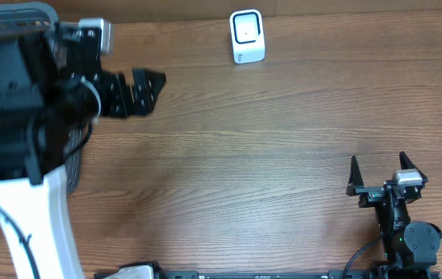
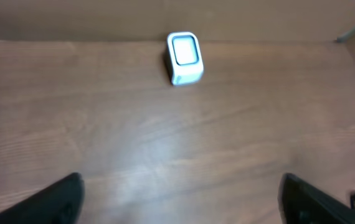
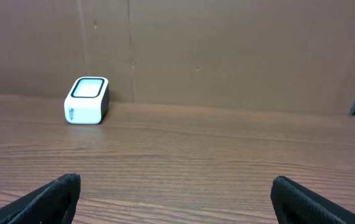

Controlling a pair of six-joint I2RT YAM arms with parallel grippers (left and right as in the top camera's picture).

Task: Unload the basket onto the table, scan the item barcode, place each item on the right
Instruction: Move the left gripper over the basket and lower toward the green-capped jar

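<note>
Overhead: boxy scanner [image 1: 247, 35], perhaps plastic, on grained wood table [image 1: 244, 155]; left gripper [image 2: 180, 202], right gripper [image 1: 378, 167], jaws spread.

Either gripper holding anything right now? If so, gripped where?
Nothing held: left gripper and right gripper are both open, nothing between their fingers. The white scanner sits apart from both.

**White scanner, black claws, brown wood**

The barcode scanner [image 1: 247, 36], ahead of the left gripper [image 1: 151, 91], is white with a pale window framed in black. The left gripper and the right gripper [image 1: 378, 167] are both matte black. The table [image 1: 267, 155] beneath them is warm brown with streaky wood grain. Behind the left gripper, the arm link [image 1: 46, 232] is white. The cardboard wall [image 3: 227, 50] beyond the scanner is plain brown.
</note>
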